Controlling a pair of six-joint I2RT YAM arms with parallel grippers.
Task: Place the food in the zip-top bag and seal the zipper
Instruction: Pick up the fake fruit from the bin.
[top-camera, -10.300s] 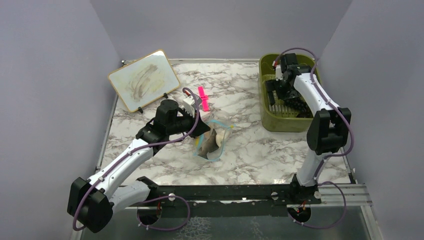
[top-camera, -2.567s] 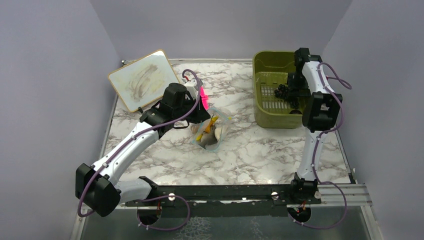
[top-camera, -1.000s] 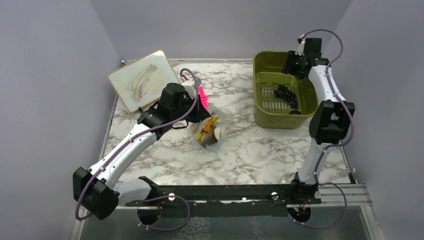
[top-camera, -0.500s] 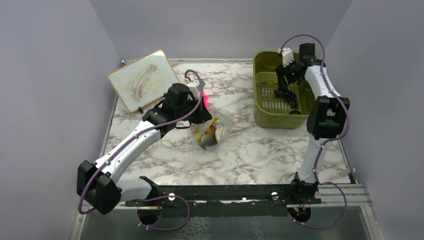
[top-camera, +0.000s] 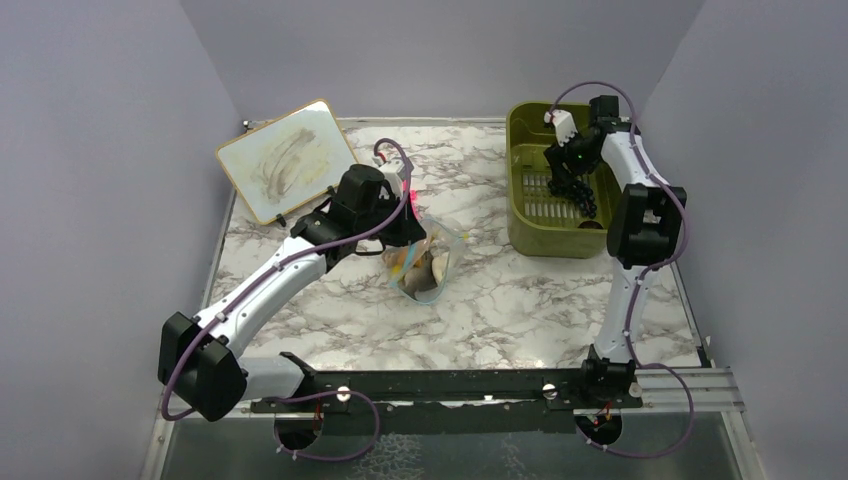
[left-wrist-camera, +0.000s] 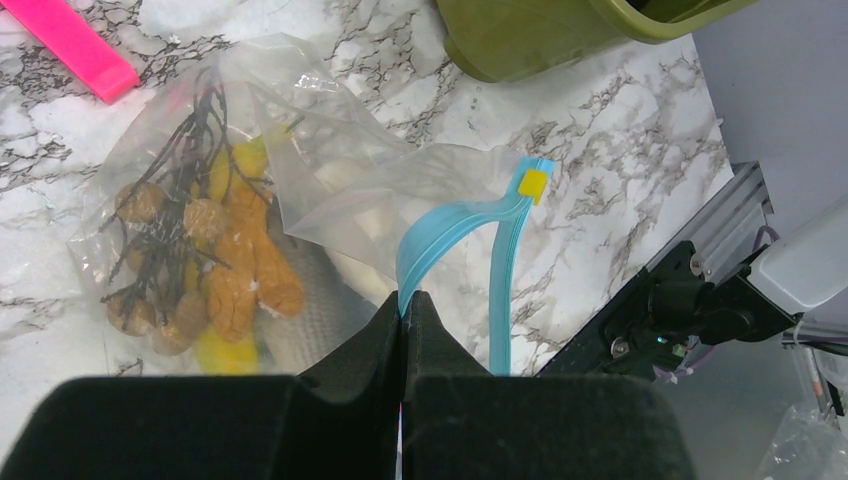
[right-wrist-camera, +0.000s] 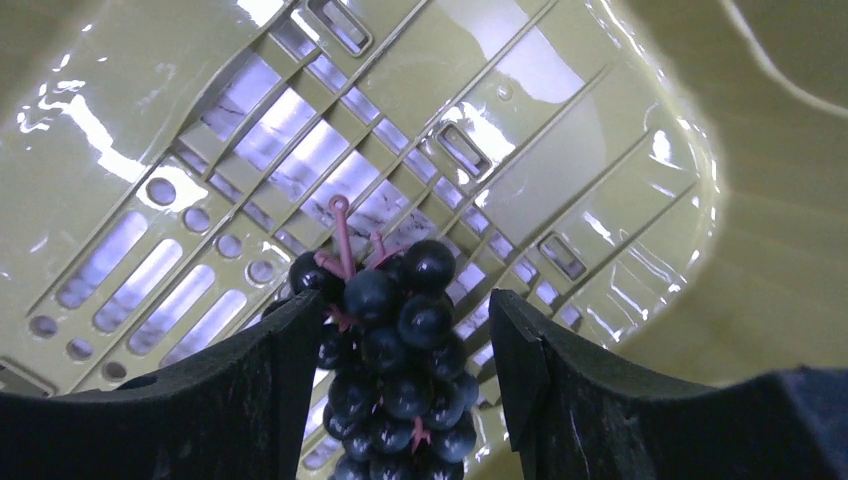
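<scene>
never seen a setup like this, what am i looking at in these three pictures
Two white robot arms work on a marble-patterned table. The wide picture is from a camera above and behind them; the other two are from cameras on each wrist. The left end effector is shut on the blue-teal zipper strip of a clear zip-top plastic bag holding toy food. The right end effector is open around a dark toy grape bunch in an olive-green plastic bin. A pink clip lies nearby.
</scene>
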